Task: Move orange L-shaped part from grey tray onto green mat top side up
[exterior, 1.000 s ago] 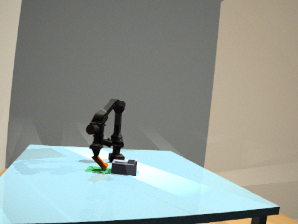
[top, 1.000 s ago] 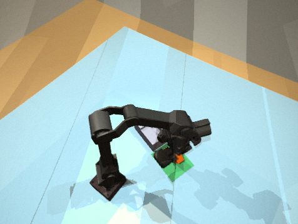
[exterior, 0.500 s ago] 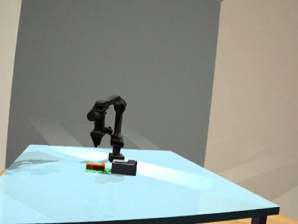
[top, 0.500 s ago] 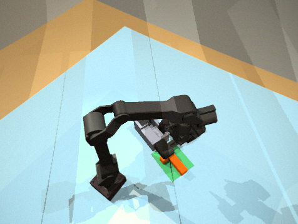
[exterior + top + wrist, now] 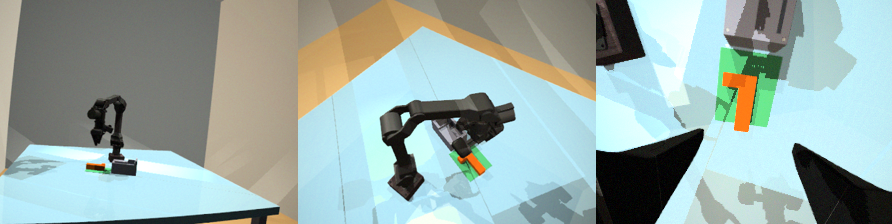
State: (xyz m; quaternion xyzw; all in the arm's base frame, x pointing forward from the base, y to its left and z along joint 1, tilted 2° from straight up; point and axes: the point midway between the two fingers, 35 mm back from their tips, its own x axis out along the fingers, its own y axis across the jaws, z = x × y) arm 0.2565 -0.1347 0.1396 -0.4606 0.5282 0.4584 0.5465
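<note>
The orange L-shaped part [image 5: 475,164] [image 5: 95,166] [image 5: 743,99] lies flat on the green mat [image 5: 483,159] [image 5: 107,171] [image 5: 764,105], its long bar reaching a little past the mat's near edge in the wrist view. The grey tray [image 5: 442,131] [image 5: 124,168] [image 5: 757,22] stands right beside the mat, its pocket empty. My gripper [image 5: 462,150] [image 5: 96,142] [image 5: 748,140] is open and empty. It hangs well above the part, apart from it, with the fingers spread wide on either side in the wrist view.
The arm's base [image 5: 405,181] [image 5: 116,156] stands on the light blue table [image 5: 542,131] [image 5: 175,191] behind the tray. The table's front edge and right corner show in the exterior view. An orange floor surrounds the table.
</note>
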